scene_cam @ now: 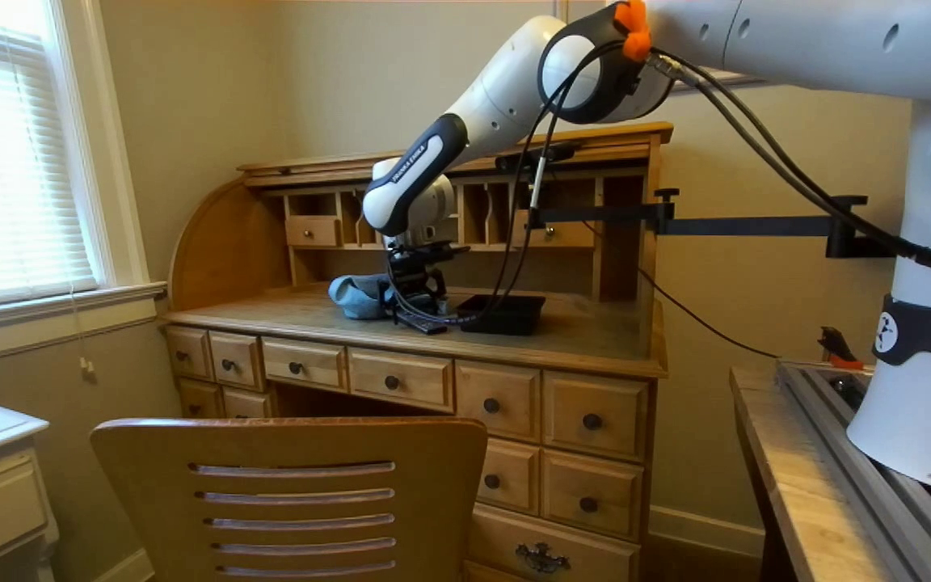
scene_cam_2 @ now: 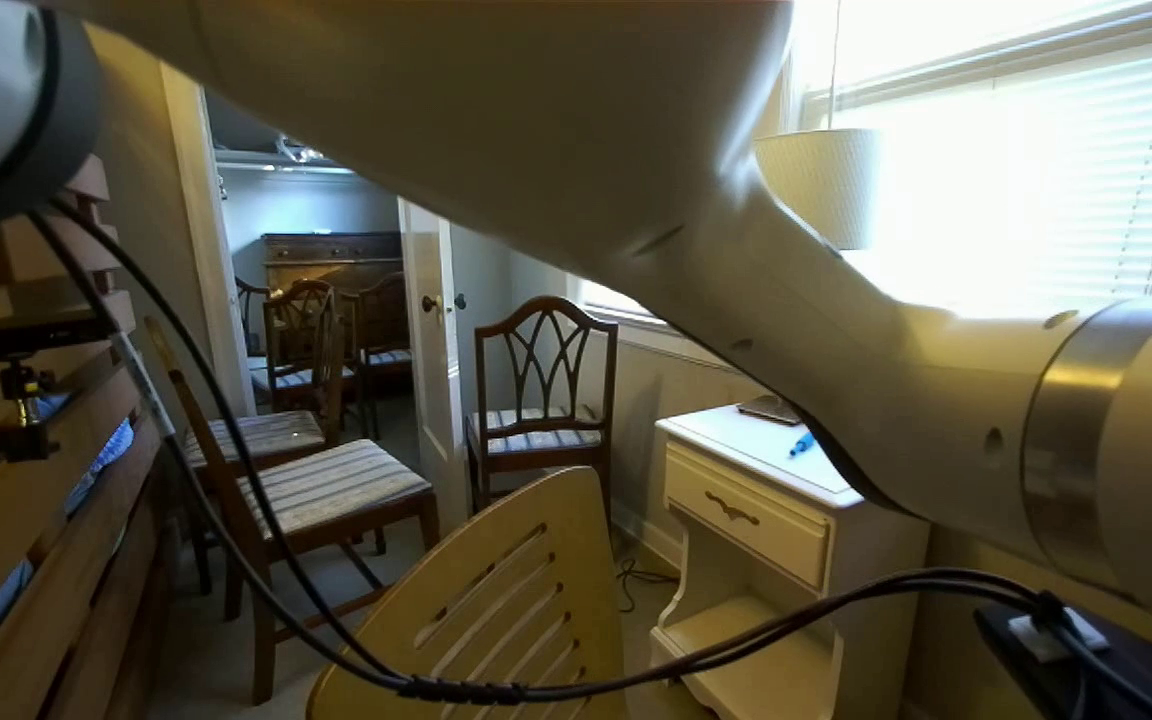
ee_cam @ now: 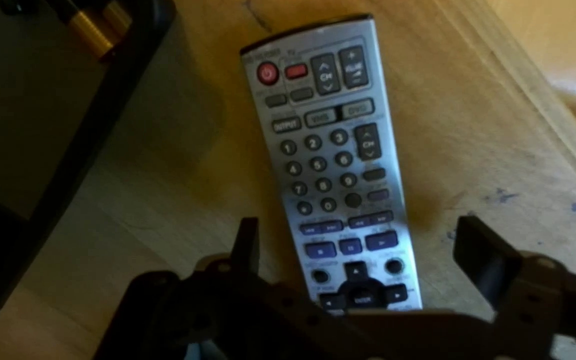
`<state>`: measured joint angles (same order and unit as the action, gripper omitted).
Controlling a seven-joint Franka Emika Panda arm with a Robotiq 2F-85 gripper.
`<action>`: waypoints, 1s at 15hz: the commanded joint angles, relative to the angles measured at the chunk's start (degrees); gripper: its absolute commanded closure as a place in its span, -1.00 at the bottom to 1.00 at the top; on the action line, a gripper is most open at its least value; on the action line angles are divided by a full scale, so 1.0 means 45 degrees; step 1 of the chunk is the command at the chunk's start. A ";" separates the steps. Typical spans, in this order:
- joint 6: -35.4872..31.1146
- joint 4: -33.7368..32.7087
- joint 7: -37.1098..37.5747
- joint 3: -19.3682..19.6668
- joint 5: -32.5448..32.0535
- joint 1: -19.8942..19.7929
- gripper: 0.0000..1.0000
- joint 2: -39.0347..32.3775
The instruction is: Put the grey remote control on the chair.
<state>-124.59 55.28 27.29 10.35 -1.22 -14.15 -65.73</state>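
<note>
The grey remote control point(ee_cam: 338, 165) lies face up on the wooden desk top in the wrist view. Its lower end is hidden behind my gripper point(ee_cam: 358, 227). The gripper is open, with one finger on each side of the remote and a gap to both edges. In an exterior view the gripper point(scene_cam: 421, 303) is low over the desk, and the remote point(scene_cam: 425, 326) shows as a dark strip beneath it. The light-brown chair point(scene_cam: 296, 440) stands in front of the desk. Its slatted back also shows in an exterior view point(scene_cam_2: 586, 530). Its seat is hidden.
A black tray point(scene_cam: 518, 315) sits beside the gripper and holds brass-coloured cylinders point(ee_cam: 93, 32). A grey-blue cloth item point(scene_cam: 356, 297) lies on the gripper's other side. The roll-top desk point(scene_cam: 595, 343) has shelves behind. A white side table point(scene_cam_2: 746, 445) stands near the chair.
</note>
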 commanded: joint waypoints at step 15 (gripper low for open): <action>-0.1005 -0.0216 -0.0021 -0.0048 0.0063 -0.0034 0.28 -0.0448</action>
<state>-128.08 55.25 27.29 10.57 -1.11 -14.54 -67.16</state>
